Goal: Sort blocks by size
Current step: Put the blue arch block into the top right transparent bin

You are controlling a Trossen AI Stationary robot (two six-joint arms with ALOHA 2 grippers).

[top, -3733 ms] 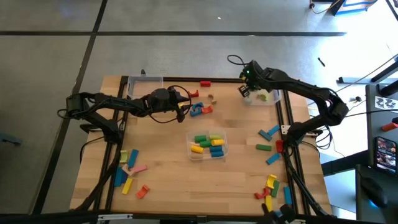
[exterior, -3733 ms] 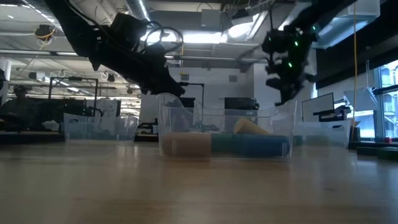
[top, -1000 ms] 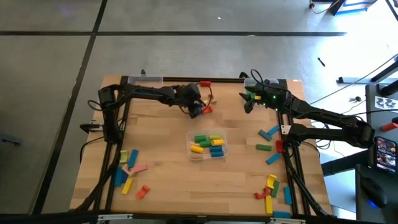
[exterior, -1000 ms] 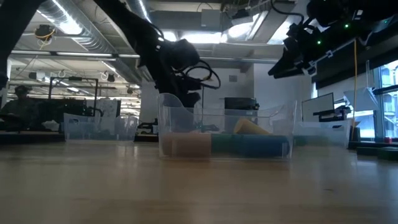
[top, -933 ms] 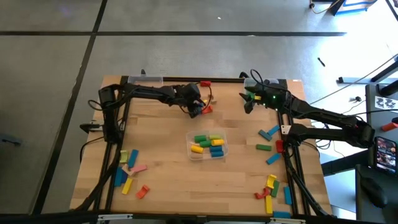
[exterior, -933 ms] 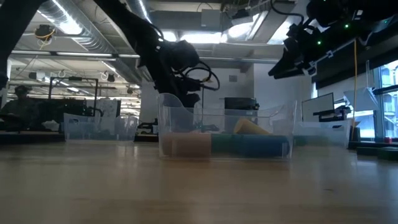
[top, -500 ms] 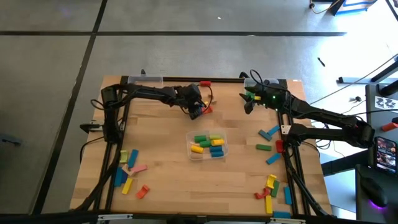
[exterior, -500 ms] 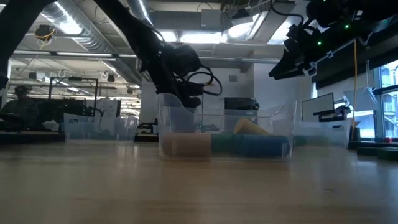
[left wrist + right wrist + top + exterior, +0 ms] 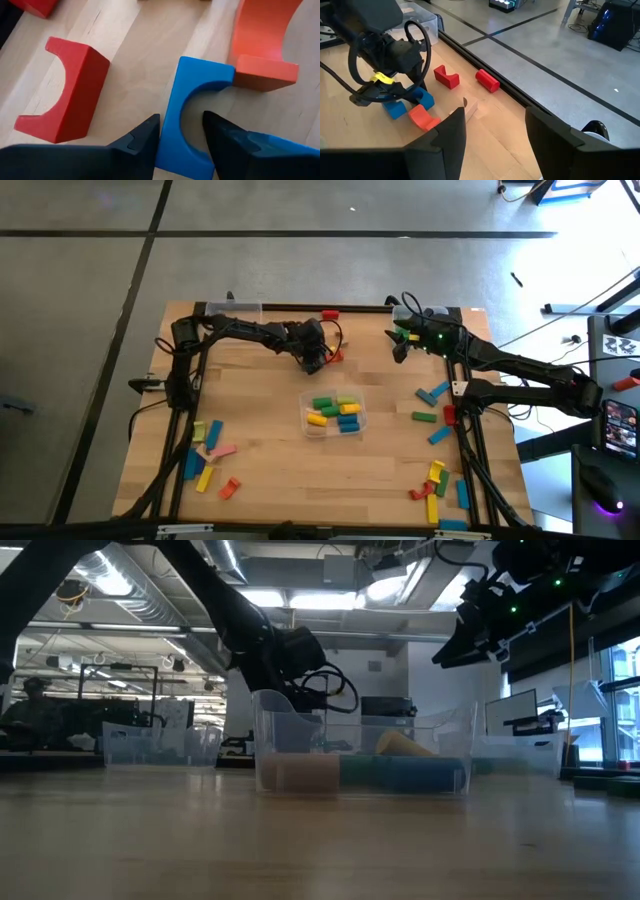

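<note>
A wooden table [image 9: 270, 470] is seen from above, with two dark arms reaching in over its far half. The left arm [image 9: 240, 330] is stretched toward the far middle, and its gripper [image 9: 181, 131] is lowered over a small cluster of arches. In the left wrist view the fingers [image 9: 145, 137] are set on either side of one leg of a blue arch [image 9: 192, 105], not yet pressed tight against it, and the arch is lying flat on the wood. A red arch [image 9: 65, 95] is lying just beside it, apart from it, and an orange arch [image 9: 262, 47] is touching the blue one's far end. The right arm [image 9: 500, 360] is held above the far right of the table; its gripper [image 9: 495, 132] is shown with jaws spread and nothing between them, raised clear of the wood. A clear bin [image 9: 334, 415] is placed at the table's centre, with green, yellow and blue stubs inside. More clear bins are seen at the far left corner [image 9: 232, 308] and under the right arm [image 9: 425, 335]. Loose blocks are scattered in groups: yellow, blue and pink bars with an orange piece at the near left [image 9: 207, 452], blue and green bars at the right [image 9: 432, 410], and a mixed heap at the near right corner [image 9: 438, 485]. A red cylinder [image 9: 487, 80] is resting by the far edge.
</note>
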